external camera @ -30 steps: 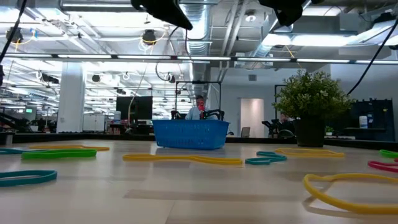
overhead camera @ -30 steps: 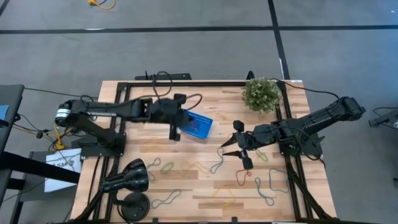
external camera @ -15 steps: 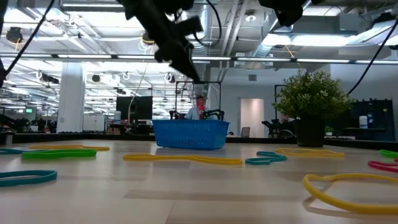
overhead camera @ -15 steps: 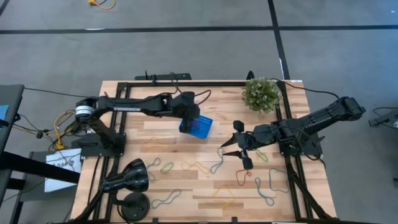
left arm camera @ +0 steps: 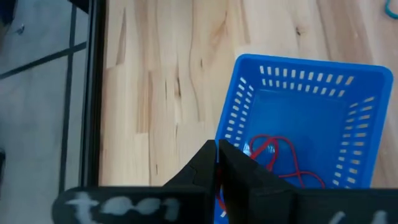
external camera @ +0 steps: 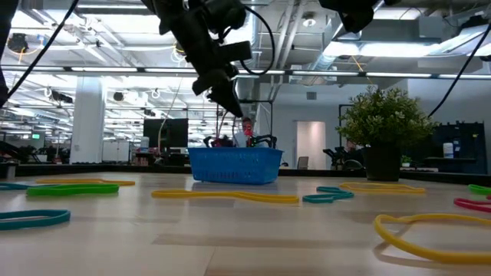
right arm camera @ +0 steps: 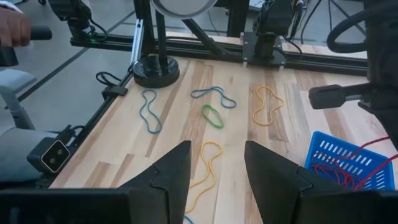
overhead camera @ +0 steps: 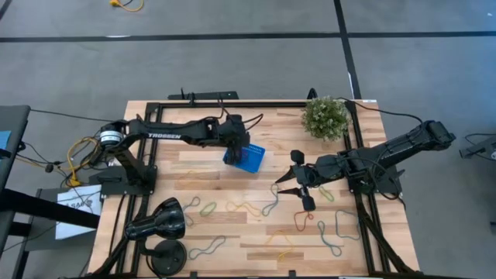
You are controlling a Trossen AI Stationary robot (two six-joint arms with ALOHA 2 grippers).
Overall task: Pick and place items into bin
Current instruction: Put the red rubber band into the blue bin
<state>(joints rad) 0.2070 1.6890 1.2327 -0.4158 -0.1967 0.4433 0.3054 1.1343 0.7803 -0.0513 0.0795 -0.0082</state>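
- Two pincers are in play: the left pincer [overhead camera: 239, 138] hangs just above the bin [overhead camera: 246, 156], at the bin's rim nearest the table's far edge. Its fingers are pressed together around a red loop [left arm camera: 273, 152], whose free end trails down into the bin.
- The right pincer [overhead camera: 298, 180] waits near the table's right side, between the bin and the potted plant [overhead camera: 325, 116] on one hand and the scattered loops on the other. Its fingers are partly open and hold nothing.
- The bin sits toward the table's far edge, roughly mid-width; only red loop material shows inside it.
- Many loops lie loose along the table's near half, among them a yellow loop [right arm camera: 267, 104], a green loop [right arm camera: 212, 116] and a blue loop [right arm camera: 149, 111].
- By my judgement the task is at an early stage: one drop is under way, and most of the picking remains.
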